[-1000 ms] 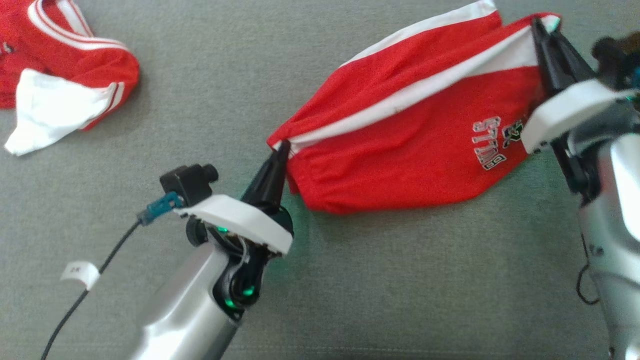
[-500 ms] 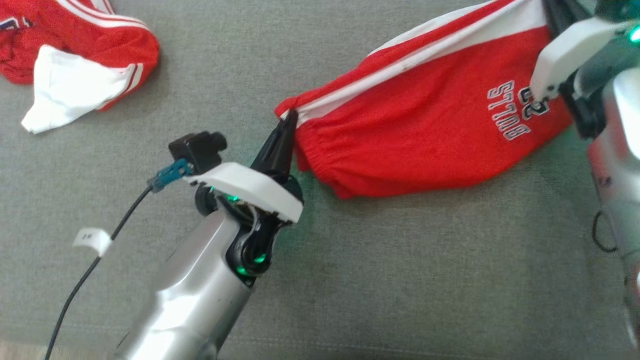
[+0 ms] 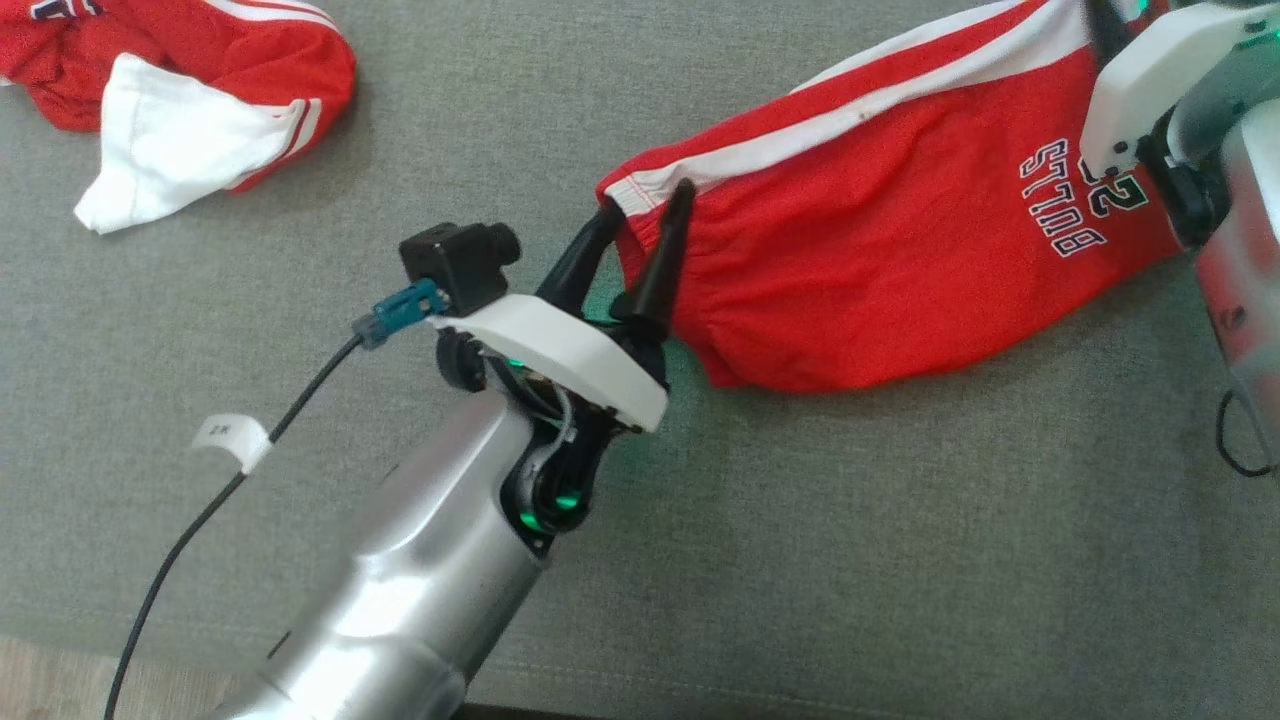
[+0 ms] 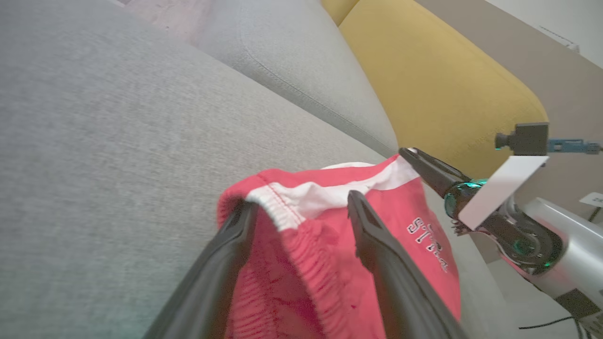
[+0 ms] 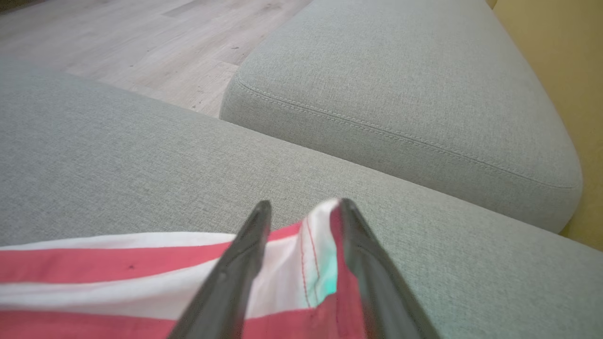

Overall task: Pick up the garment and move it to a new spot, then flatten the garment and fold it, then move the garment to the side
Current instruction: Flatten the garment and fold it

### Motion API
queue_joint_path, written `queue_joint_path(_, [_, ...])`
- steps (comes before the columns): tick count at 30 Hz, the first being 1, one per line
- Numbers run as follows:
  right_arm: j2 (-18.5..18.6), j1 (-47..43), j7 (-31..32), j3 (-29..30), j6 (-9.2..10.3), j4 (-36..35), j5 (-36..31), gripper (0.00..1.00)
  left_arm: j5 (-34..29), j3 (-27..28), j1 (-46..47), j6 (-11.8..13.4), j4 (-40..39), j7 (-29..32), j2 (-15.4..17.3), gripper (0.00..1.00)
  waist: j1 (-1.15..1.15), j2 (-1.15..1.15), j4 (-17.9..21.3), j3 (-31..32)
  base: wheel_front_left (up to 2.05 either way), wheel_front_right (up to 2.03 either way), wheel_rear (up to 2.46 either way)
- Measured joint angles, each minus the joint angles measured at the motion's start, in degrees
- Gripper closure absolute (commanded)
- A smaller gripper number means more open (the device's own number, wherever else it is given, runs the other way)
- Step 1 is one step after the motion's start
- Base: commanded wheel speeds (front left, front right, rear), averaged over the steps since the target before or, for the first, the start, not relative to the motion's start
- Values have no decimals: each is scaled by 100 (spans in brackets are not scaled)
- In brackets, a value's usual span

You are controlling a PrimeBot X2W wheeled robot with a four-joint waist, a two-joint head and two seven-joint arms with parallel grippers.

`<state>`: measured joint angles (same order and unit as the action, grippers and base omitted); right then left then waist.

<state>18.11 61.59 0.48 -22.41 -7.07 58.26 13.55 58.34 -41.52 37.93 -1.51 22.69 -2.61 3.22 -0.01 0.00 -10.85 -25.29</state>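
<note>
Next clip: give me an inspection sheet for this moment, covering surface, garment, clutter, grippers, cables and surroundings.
Surface: grey sofa cushion, woven fabric.
Job's things: red shorts with a white stripe, lying stretched out, folded in half lengthwise.
Clutter: second red-and-white garment, crumpled, far left.
Grippers: left gripper open, fingers straddling the waistband corner; right gripper fingers parted, the far corner standing between them.
Cables: black cable with a white tag, lower left; black loop at the right edge.
Surroundings: wood floor, second grey cushion, yellow cushion.
</note>
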Motion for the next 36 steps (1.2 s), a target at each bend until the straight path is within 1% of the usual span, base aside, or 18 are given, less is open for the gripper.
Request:
queue_joint_path(4, [22, 155, -56, -249, 0, 180, 154, 0, -75, -110, -31, 54, -322, 2, 41, 0, 2, 0, 26, -10, 0, 0, 0])
queue_joint_path(5, [42, 206, -69, -358, 0, 235, 248, 0, -101, -126, -104, 62, -544, 2, 130, 0, 0, 0, 32, 0, 0, 0, 0])
queue_joint_path(8, [97, 256, -100, -489, 0, 341, 387, 0, -157, -176, -325, 164, -837, 40, 370, 0, 1, 0, 34, 50, 0, 0, 0])
queue_joint_path(12, [215, 250, -99, -688, 0, 448, 605, 0, -322, -266, -703, 383, -1158, 83, 754, 0, 1, 0, 40, 178, 0, 0, 0])
queue_joint_path(14, [248, 241, -98, -798, 0, 456, 722, 0, -336, -261, -864, 445, -1299, 83, 893, 0, 1, 0, 53, 250, 0, 0, 0])
queue_joint_path(16, [255, 230, -97, -869, 0, 455, 778, 0, -336, -257, -938, 453, -1395, 71, 950, 0, 1, 0, 60, 292, 0, 0, 0])
queue_joint_path(18, [266, 193, -35, -1009, 0, 453, 925, 0, -375, -258, -1057, 467, -1599, -8, 1061, 0, 1, 0, 70, 388, 0, 0, 0])
queue_joint_path(21, [339, -13, 145, -1181, 0, 435, 1201, 0, -557, -159, -1232, 641, -1828, -259, 1268, 0, 0, 0, 66, 566, 0, 0, 0])
queue_joint_path(24, [504, -380, 400, -1260, 0, 468, 1535, 0, -676, 12, -1460, 817, -2002, -555, 1447, 0, 0, 0, 32, 753, 0, 0, 0])
queue_joint_path(28, [702, -778, 609, -1288, 0, 524, 1884, 0, -758, 250, -1775, 1015, -2228, -903, 1513, 0, 0, 0, -111, 895, 0, 0, 0])
queue_joint_path(31, [739, -840, 719, -1280, 0, 550, 2086, 0, -833, 396, -1952, 1147, -2341, -1014, 1588, 0, 0, 0, -225, 889, 0, 0, 0])
queue_joint_path(33, [753, -824, 793, -1243, 0, 591, 2195, 0, -851, 489, -2057, 1203, -2391, -1059, 1627, 0, 1, 0, -269, 825, 0, 0, 0])
queue_joint_path(36, [758, -825, 962, -1218, 0, 689, 2329, 0, -909, 523, -2124, 1217, -2448, -1068, 1627, 0, 2, 0, -329, 722, 0, 0, 0])
